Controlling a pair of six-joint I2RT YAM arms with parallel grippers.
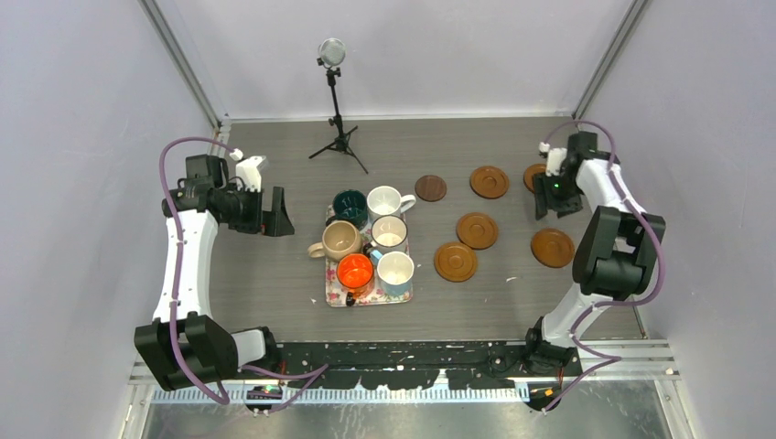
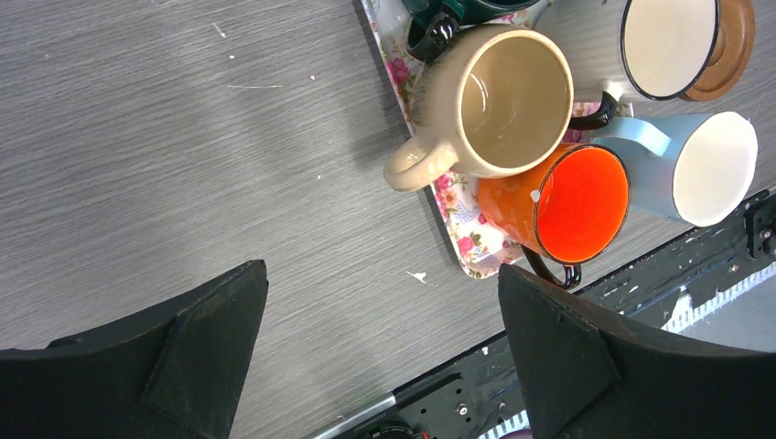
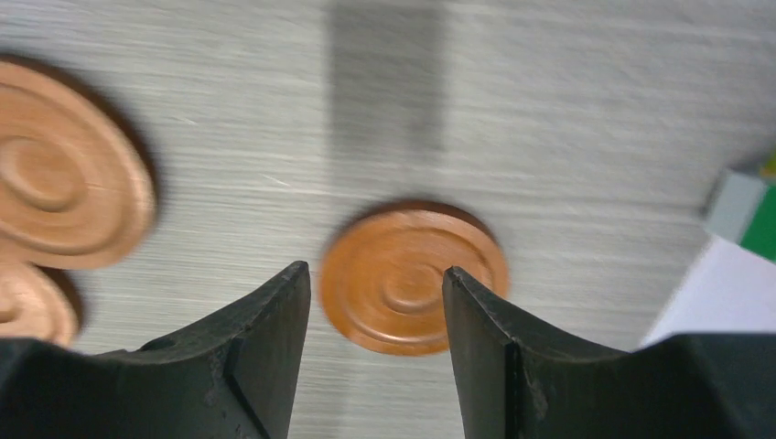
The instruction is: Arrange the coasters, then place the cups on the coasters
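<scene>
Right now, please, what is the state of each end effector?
Left end effector: open wide, holding nothing.
Right end effector: open, holding nothing; a coaster lies flat below it.

Cups (image 1: 342, 240) huddled on tray (image 1: 333, 294); coasters (image 1: 477, 230) scattered right (one apparently half-hidden).

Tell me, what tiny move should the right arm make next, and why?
Probably lower the right gripper onto the coaster below and close on it. Its jaws stand apart, and the coaster below lies flat on the table, not held. The other coasters are spread out nearby, while the mugs sit clustered on the floral tray.
</scene>
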